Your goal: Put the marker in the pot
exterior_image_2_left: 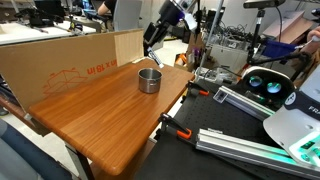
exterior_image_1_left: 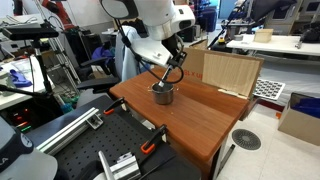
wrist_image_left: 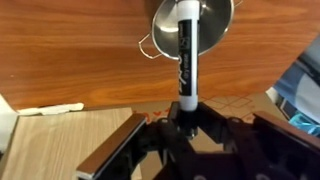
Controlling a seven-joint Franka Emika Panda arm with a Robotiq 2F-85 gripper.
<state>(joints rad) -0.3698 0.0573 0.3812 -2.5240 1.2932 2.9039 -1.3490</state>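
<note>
Wrist view: the gripper [wrist_image_left: 186, 120] had its jaws closed narrowly on the near end of the marker [wrist_image_left: 185, 62]. The marker, black with a whitish upper section, projected straight out from between the fingers. Its far end overlapped the open mouth of the pot [wrist_image_left: 212, 22] in this view, but whether the tip was inside the rim or only above it could not be told. The pot, shiny steel with a short side handle, stood on the wooden table [wrist_image_left: 70, 50]. In an exterior view the gripper [exterior_image_1_left: 172, 74] hung tilted just above the pot [exterior_image_1_left: 163, 94], near the middle of the table [exterior_image_1_left: 205, 118]. In an exterior view the pot [exterior_image_2_left: 149, 80] stood upright on the table [exterior_image_2_left: 90, 120], near a cardboard box [exterior_image_2_left: 60, 60] along its far edge.
</note>
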